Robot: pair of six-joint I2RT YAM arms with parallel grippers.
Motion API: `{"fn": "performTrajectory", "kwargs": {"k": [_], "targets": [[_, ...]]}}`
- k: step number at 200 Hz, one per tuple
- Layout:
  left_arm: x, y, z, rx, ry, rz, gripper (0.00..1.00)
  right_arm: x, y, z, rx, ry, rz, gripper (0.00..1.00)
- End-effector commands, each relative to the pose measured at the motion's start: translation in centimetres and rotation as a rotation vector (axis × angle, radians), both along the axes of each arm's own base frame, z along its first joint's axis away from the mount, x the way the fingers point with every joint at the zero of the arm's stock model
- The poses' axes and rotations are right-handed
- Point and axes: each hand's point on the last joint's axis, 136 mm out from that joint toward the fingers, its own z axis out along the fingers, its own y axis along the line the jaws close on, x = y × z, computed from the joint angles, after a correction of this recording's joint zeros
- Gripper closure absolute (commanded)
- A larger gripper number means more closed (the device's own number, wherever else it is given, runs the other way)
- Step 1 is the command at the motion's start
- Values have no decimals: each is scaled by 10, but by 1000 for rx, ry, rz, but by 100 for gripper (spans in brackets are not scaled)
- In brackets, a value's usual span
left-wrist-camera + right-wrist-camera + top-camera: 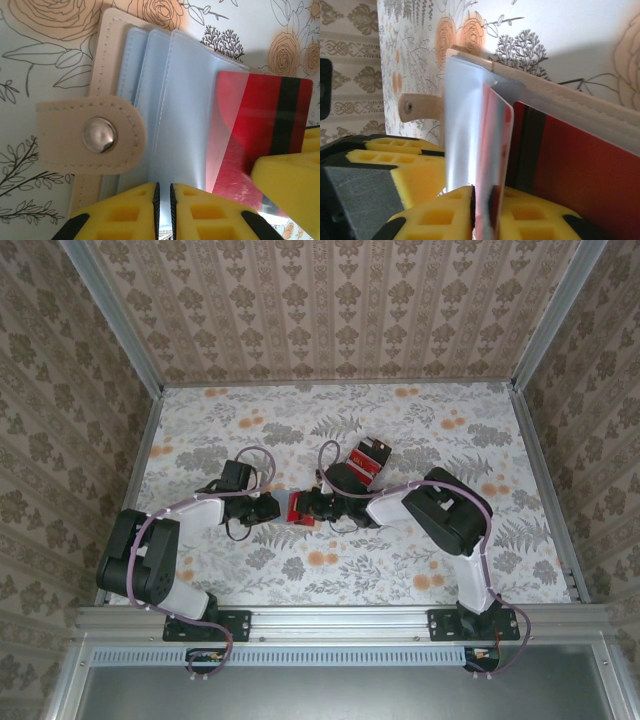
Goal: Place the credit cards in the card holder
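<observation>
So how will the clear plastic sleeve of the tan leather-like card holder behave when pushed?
Probably floppy: the clear plastic sleeve lifts off the glossy red card. Likely slippery, given its sheen. Anchored to the tan leather-like card holder, it should flex, not slide.

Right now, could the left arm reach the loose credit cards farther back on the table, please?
Probably not: its jaws are down at the card holder's sleeve, and the right arm lies across the way to those cards.

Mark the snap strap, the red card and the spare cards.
snap strap (100, 135), left wrist view, on its metal stud.
red card (260, 110), left wrist view, bare red face.
spare cards (372, 457), top view, middle of the pile.
</observation>
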Motion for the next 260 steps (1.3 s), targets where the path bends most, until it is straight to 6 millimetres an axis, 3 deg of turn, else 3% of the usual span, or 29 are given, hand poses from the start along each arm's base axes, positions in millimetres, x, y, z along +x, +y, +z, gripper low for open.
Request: {"fn": "performTrajectory", "kwargs": {"k": [1,30,89,145,260], "targets": [[-6,3,-2,10,15,-15,84,-7,-17,-18,-125,25,-15,68],[-6,7,-2,32,13,-8,84,-11,-34,-6,-242,-5,6,59],[-2,17,9,63,-20,9,84,-17,-50,3,-347,-6,58,56],[-1,26,4,95,-8,16,84,-17,-43,1,-334,-3,89,73],[-3,16,-7,57,17,8,83,-11,-27,-1,-256,-21,45,83]]}}
